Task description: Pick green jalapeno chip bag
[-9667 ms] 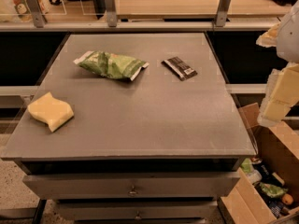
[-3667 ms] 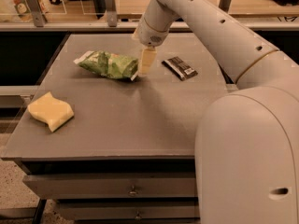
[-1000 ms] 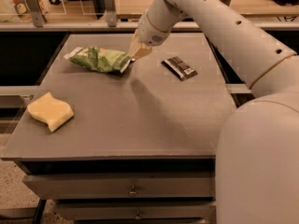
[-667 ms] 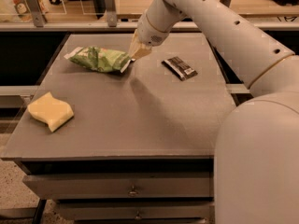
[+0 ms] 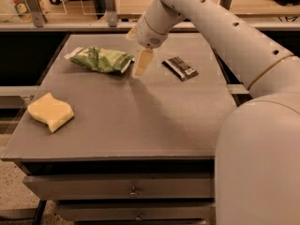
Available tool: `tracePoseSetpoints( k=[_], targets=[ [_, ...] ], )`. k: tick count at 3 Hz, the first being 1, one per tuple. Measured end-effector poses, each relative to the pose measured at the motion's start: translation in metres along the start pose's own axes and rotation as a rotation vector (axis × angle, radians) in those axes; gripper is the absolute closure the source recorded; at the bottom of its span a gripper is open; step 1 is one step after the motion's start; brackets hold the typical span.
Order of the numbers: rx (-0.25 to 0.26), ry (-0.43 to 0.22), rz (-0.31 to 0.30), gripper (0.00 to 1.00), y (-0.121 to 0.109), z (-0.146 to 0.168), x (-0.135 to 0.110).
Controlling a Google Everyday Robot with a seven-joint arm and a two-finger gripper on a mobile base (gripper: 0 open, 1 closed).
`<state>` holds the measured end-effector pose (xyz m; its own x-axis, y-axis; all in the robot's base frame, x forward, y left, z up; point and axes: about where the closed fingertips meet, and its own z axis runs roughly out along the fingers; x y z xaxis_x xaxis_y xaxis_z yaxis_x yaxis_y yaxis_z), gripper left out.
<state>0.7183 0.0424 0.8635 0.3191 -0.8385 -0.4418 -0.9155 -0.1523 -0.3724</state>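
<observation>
The green jalapeno chip bag lies crinkled on the grey table at the back left, with white sealed ends. My gripper hangs from the white arm just to the right of the bag's right end, low over the table, close to the bag or touching it. It does not hold the bag's edge.
A small dark brown wrapper lies to the right of the gripper. A yellow wavy sponge sits at the front left. My large white arm body fills the right foreground. Drawers sit below the table front.
The gripper has shifted slightly down, beside the bag's right end. The bag lies where it lay a second ago, left of where it first lay.
</observation>
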Motion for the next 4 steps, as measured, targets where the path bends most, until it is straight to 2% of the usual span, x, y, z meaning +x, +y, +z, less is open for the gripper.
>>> tracePoseSetpoints(
  k=[1,2,3,4],
  targets=[
    [-0.003,-0.007,0.004,0.0,0.002,0.001,-0.002],
    [-0.002,-0.022,0.005,0.16,0.002,0.0,-0.007],
    [0.002,-0.036,0.003,0.4,0.001,-0.002,-0.013],
    [-0.006,-0.053,0.003,0.46,0.004,0.003,-0.019]
  ],
)
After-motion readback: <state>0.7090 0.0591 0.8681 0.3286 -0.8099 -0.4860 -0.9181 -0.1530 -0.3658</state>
